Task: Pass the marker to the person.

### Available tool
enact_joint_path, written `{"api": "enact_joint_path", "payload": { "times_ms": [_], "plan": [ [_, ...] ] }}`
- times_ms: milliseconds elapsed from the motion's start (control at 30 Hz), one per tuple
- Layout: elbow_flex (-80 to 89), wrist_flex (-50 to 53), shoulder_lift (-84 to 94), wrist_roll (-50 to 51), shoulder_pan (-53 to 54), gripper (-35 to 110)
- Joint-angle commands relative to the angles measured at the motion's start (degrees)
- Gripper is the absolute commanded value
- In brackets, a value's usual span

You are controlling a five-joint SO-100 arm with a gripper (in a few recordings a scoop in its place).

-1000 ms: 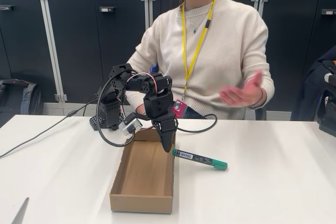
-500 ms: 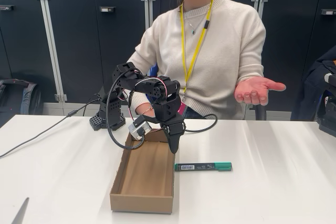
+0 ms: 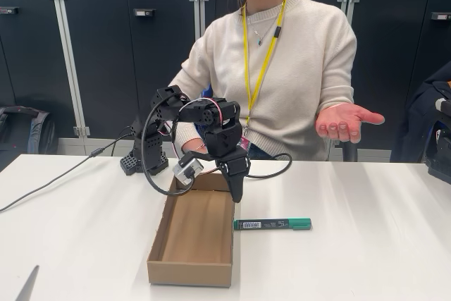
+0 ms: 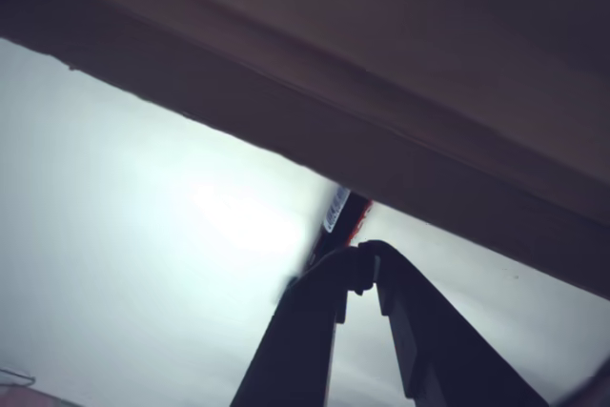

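The claw [image 3: 235, 193] hangs empty with its tips pinched together, over the right wall of the box [image 3: 192, 244]. The marker [image 3: 273, 224] lies flat on the table [image 3: 366, 244], just below and to its right. Coming down closed would shove the marker or catch the cardboard. The wrist view is dim but shows the marker just beyond the closed tips; the person's hand [image 3: 347, 120] waits, palm up, well beyond the claw.

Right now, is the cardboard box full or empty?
Empty: in the fixed view the cardboard box shows a bare floor; the marker lies outside, on the table.
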Motion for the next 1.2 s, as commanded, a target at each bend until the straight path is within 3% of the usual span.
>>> {"api": "enact_joint_path", "payload": {
  "times_ms": [0, 333, 500, 833, 1167],
  "plan": [
    [-1.1, -1.4, 0.3, 0.5, 2.5, -5],
    [-4.9, -6.0, -7.6, 0.1, 5.7, -4],
    [5.0, -10.5, 1.1, -0.5, 4.3, -5],
    [1.9, -8.5, 11.9, -1.8, 1.0, -5],
    [-0.9, -13.2, 3.7, -2.2, 4.8, -5]
  ]
}}
